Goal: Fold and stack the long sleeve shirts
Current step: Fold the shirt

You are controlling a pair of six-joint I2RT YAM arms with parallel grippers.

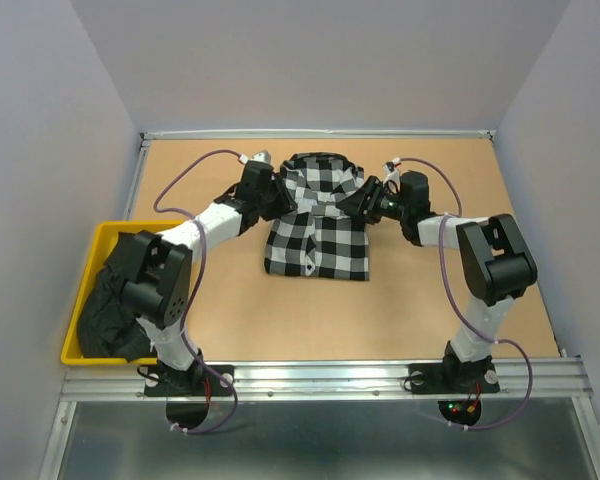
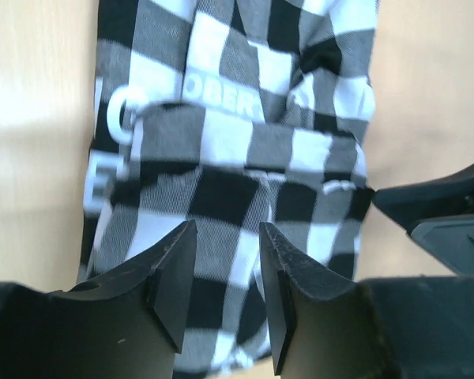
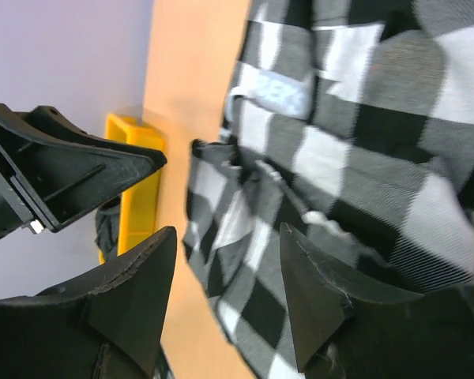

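Tan, board-like table top [image 1: 430, 300], matt, runs from the near edge to the far wall, with thin metal edging [image 1: 320, 133] along its far side and down the left side. Yellow bin [image 1: 115, 227], rectangular with a raised rim, sits at the left edge of the table, closer to the near side than the far, its long side running near to far. A grooved aluminium rail [image 1: 330, 378] crosses the whole near edge, a dull grey sheet [image 1: 330, 445] lies nearer still below it, and pale lilac-grey walls [image 1: 310, 60] close in left, far and right.
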